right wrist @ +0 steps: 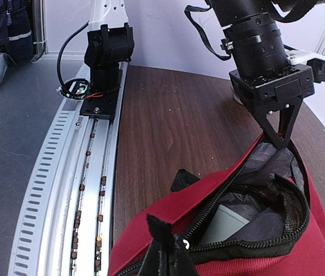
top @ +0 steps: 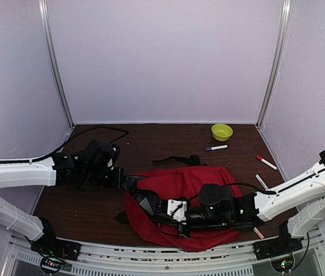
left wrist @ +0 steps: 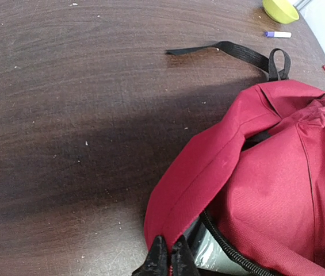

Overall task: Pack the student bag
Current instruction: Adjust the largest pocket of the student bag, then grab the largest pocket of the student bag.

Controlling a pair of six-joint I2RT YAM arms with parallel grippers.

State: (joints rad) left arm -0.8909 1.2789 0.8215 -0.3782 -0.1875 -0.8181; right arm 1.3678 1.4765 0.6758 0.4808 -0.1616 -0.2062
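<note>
L gripper (left wrist: pixel 169 248) (pinched) on bag (left wrist: pixel 277 172)

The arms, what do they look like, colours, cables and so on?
The left arm and right arm have smooth white shells with black joints and black cylindrical wrists. A black cable runs along each. The left gripper and right gripper are black, with tapered, pointed fingers. Small lights glow at both bases.

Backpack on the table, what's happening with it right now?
Both arms are holding the red backpack open. The left gripper pinches one edge of the opening, and the right gripper pinches the zippered edge across from it, so the grey lining shows. Something flat and pale lies inside. Markers and a green bowl sit on the table, outside the bag.
</note>
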